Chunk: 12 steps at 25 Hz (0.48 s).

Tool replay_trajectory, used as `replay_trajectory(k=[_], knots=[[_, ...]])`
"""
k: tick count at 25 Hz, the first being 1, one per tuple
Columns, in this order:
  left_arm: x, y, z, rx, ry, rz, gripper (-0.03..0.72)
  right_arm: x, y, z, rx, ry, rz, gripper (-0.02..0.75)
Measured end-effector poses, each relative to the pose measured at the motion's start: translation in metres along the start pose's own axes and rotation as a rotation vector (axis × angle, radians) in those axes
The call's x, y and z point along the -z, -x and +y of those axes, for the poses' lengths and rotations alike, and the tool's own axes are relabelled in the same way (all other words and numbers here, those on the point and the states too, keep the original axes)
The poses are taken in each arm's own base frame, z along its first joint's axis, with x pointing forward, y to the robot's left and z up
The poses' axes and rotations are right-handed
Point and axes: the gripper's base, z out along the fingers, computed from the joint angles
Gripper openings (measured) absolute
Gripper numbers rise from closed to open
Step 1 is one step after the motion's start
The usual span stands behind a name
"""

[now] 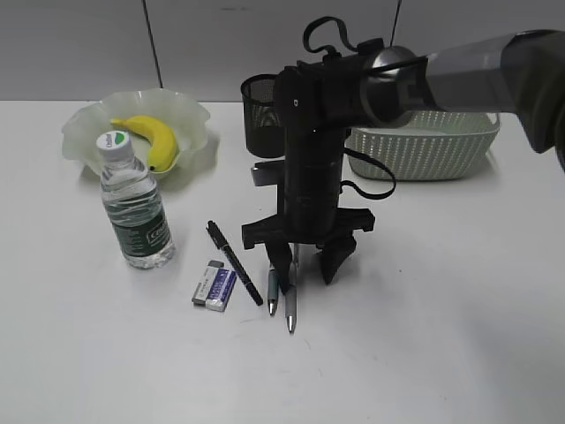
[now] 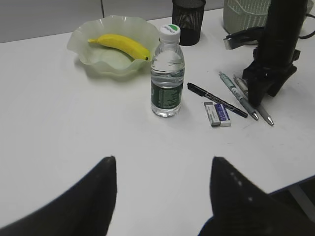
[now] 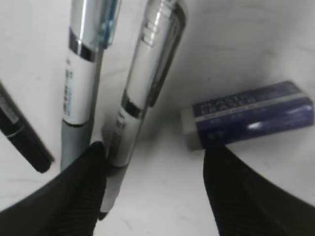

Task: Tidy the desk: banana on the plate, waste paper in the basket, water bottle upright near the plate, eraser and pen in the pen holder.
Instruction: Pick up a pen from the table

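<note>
A: Banana (image 1: pixel 152 136) sitting in the plate (image 1: pixel 196 115), upper left of the exterior frame. Water bottle (image 1: pixel 134 205) upright just below it on the desk (image 1: pixel 441 336).

B: Yep. Pen holder (image 1: pixel 258 110) top centre, basket (image 1: pixel 424 146) upper right, partly hidden behind the arm. No clue on the waste paper, can't spot it anywhere.

A: Right gripper (image 1: pixel 304 261) pointing down, spread wide over two silver pens (image 1: pixel 290 305) at centre frame. One finger (image 3: pixel 81 189) touching a pen barrel in the wrist view.

B: Black pen (image 1: pixel 233 261) and eraser (image 1: pixel 214 286) lying just left of those. Left gripper (image 2: pixel 162 196) spread open too, bottom of its own view, holding nothing.
</note>
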Motion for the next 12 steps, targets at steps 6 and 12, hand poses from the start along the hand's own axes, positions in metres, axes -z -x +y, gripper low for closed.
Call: replay_trajectory(k=[6, 12], knots=[[0.0000, 0.0000, 0.0000, 0.000, 0.000, 0.000, 0.448, -0.0040, 0.0034, 0.0032, -0.016, 0.030, -0.013, 0.352], [0.0000, 0.0000, 0.0000, 0.000, 0.000, 0.000, 0.448, -0.0005, 0.0059, 0.0064, 0.001, 0.038, -0.030, 0.109]])
